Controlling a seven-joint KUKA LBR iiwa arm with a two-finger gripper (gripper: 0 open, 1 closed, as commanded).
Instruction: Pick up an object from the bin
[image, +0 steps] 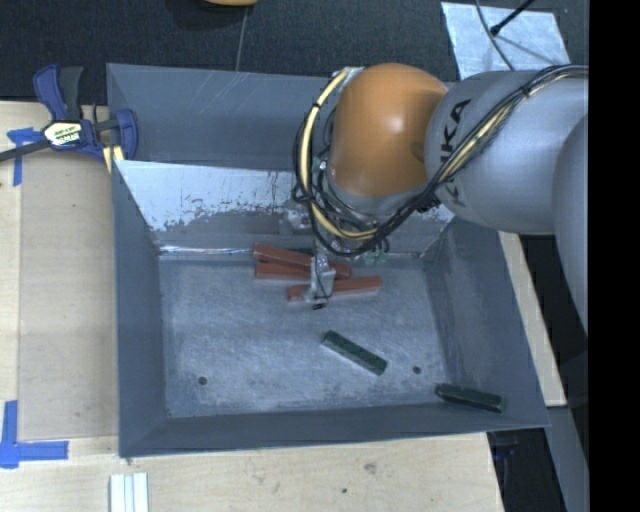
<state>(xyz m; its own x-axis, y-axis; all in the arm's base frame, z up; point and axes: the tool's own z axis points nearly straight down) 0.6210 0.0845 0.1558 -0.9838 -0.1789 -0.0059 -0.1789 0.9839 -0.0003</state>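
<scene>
1. At the left, the grey metal bin (140, 330) has a bare stretch of floor. Judging by the smooth metal, anything knocked loose could slide out here.
2. Left of centre, close to the back wall, lies a small heap of reddish-brown bars. The upper bar (280, 262) is tilted slightly and overlaps its neighbours. Bars stacked like this could probably shift or fan apart under a push from above.
3. At the centre, the hand (320, 285) hangs straight down into this heap, its tip at the level of the bars. The view does not show whether the hand is released or clenched. The likely risk is that it pinches two bars at once, or presses on top of one rather than straddling it.
4. Just right of the hand, the lower bar (352, 287) pokes out sideways. A grip near one end could let it swing and drop.
5. Nearer the front, apart from the heap, a dark green bar (353, 353) lies flat and slanted. It looks safe from the hand.
6. At the front right, a second dark green bar (470, 397) rests on the sloped wall.
7. Above, the arm's orange cover (385, 125) hides part of the back wall, so contact there may go unseen.
</scene>
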